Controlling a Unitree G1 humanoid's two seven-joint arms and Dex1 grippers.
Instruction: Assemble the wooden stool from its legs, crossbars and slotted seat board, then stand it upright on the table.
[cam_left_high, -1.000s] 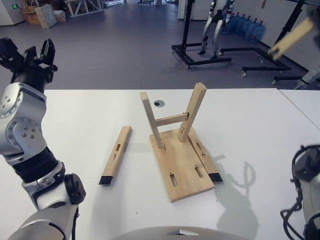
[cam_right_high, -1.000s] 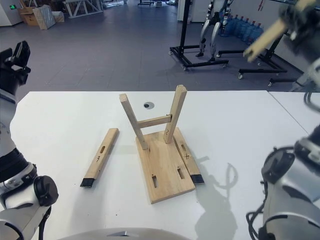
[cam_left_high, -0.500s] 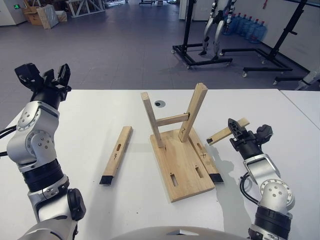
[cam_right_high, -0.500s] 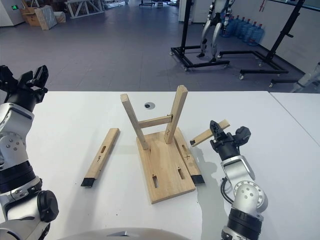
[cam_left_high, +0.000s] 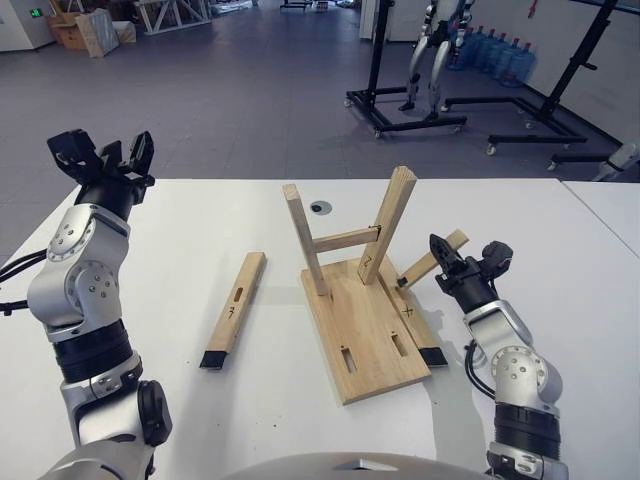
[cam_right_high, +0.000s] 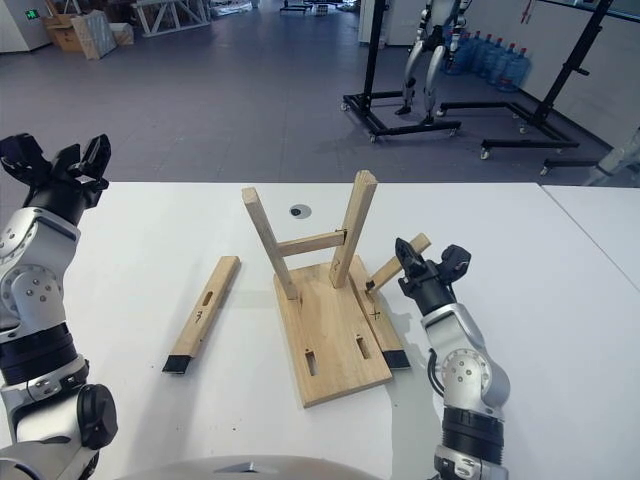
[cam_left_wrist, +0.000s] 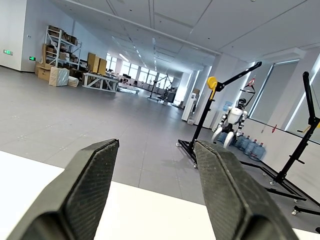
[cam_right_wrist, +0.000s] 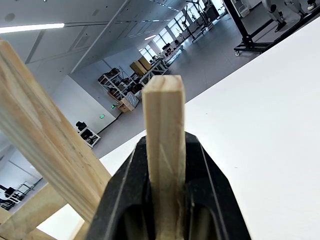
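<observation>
Grey floor is stretching away behind a white tabletop (cam_left_high: 180, 240), with black wheeled stands (cam_left_high: 400, 100), a row of blue water bottles (cam_left_high: 495, 50) and stacked boxes (cam_left_high: 85, 28) sitting at the far side of the hall.

On the tabletop one slotted seat board (cam_left_high: 362, 330) is lying flat, with two of its slots showing open at the near end.

I am counting four legs. Two are standing in the board, the left upright leg (cam_left_high: 303, 240) and the right upright leg (cam_left_high: 387, 225), leaning apart at the top. One loose leg (cam_left_high: 233, 310) is lying well apart on the board's left, its black-capped end toward me. One more, the side leg (cam_left_high: 415, 325), is lying just beside the board's right edge, also black-capped.

I am counting two crossbars. The fitted crossbar (cam_left_high: 345, 239) is bridging the two upright legs. The free crossbar (cam_left_high: 430, 259) is sitting clamped in my right tool (cam_left_high: 450, 270), slanting down toward the foot of the right upright leg; whether its tip is touching anything I cannot tell. That tool is hovering low over the tabletop just right of the board.

My left tool (cam_left_high: 103, 150) is hanging raised at the tabletop's far left edge, well away from every part, its two fingers partly open and gripping nothing.

One small round hole (cam_left_high: 318, 207) is showing in the tabletop behind the legs.
</observation>
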